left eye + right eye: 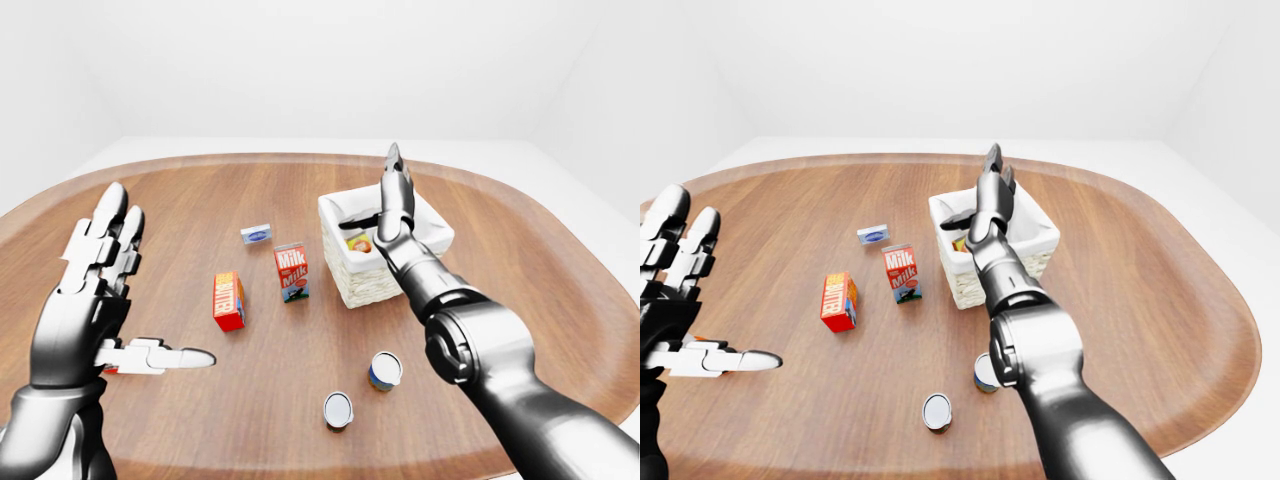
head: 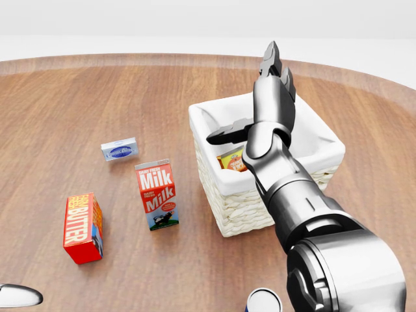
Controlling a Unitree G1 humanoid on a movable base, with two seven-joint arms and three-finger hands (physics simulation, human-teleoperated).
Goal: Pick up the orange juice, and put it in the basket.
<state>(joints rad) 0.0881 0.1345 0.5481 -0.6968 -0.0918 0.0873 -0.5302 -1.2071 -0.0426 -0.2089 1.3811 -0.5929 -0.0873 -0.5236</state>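
Fingers of the right hand [image 2: 270,97] are spread wide above the basket [image 2: 328,140], holding nothing. Juice [image 2: 232,160] lies inside the basket, near its left wall, apart from the hand. Placing looks done; only drawing the arm clear seems left. Far to the left, the left hand [image 1: 95,290] hangs open and empty over the table [image 1: 250,400].
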